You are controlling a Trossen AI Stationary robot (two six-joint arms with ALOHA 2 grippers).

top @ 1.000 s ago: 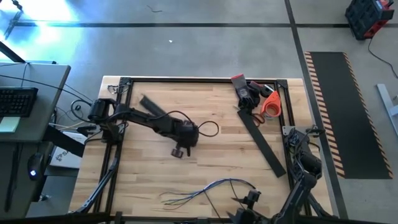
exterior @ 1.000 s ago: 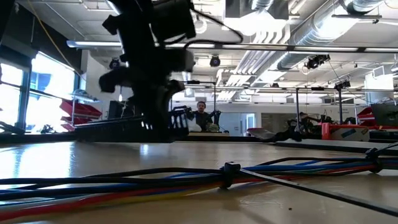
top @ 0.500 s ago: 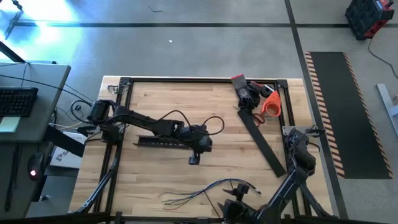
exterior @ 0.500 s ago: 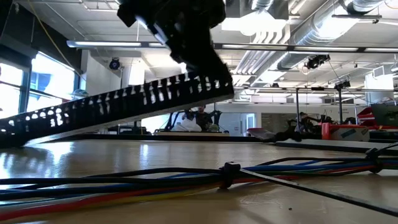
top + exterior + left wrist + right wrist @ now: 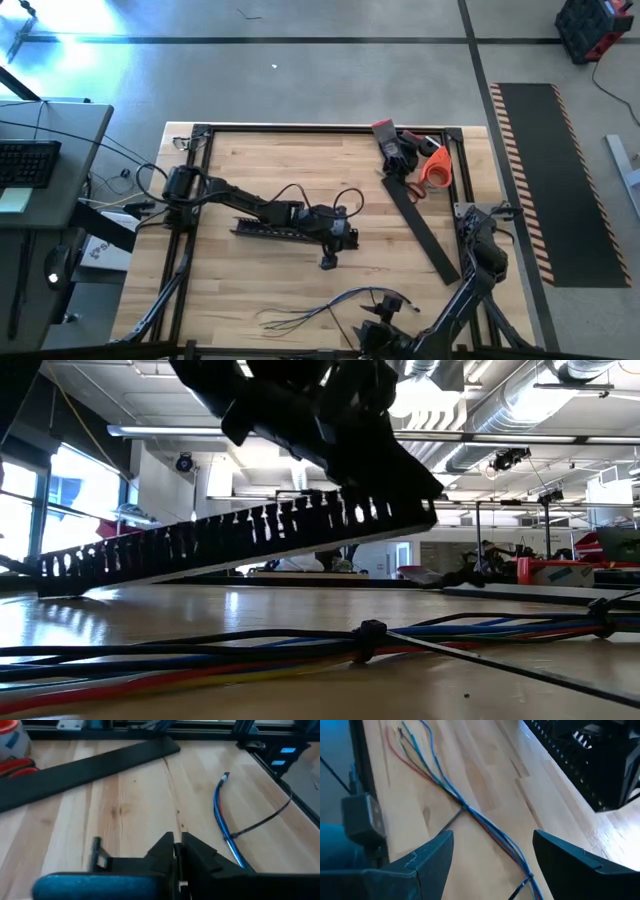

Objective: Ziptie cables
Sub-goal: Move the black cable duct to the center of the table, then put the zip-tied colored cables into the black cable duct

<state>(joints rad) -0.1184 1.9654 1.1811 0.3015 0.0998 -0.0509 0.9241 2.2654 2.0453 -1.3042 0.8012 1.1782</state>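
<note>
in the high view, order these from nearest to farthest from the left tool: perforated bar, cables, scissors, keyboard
1. Perforated bar: in the left tool itself, mid-table, one end raised.
2. Cables: near edge of the table, by the right tool, which stands open.
3. Scissors: far right corner of the table.
4. Keyboard: off the table, on the desk at far left.

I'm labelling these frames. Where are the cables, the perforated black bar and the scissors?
cables (image 5: 485, 822): right wrist view, on the bundle just past its zip tie.
perforated black bar (image 5: 200, 542): low view, middle of its slotted side.
scissors (image 5: 434, 168): high view, on the orange handles.
</note>
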